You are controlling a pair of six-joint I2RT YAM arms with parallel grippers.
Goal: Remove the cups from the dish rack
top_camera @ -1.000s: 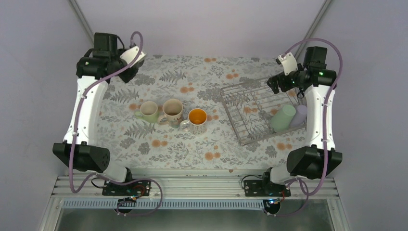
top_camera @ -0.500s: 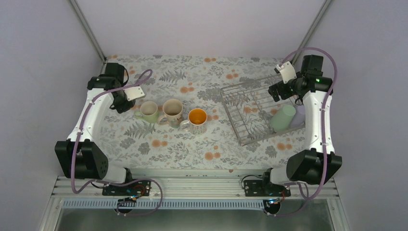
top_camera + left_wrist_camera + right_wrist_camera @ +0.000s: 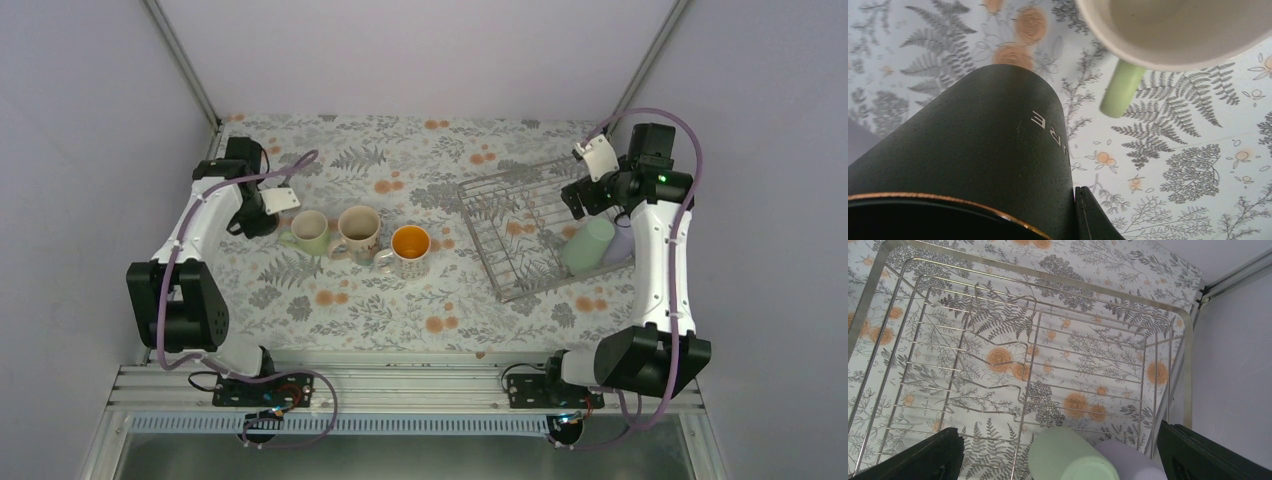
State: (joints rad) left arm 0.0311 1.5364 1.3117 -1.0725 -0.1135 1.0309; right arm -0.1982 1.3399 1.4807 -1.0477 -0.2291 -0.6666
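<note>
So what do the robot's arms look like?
The left arm and the right arm are both made of long white tube-shaped links with chunky black joints. A purple cable loops along each one. A small white block sits by each wrist, a tiny green light glows on the right arm, and the flat fingers are black.

Left arm (image 3: 193, 228) folded back, elbow low near its base, forearm reaching forward, wrist pitched down. Left gripper (image 3: 257, 212) jaws clamped on black mug (image 3: 973, 150). Right arm (image 3: 655, 262) stretched forward, wrist tilted down, right gripper (image 3: 577, 196) jaws spread wide.
</note>
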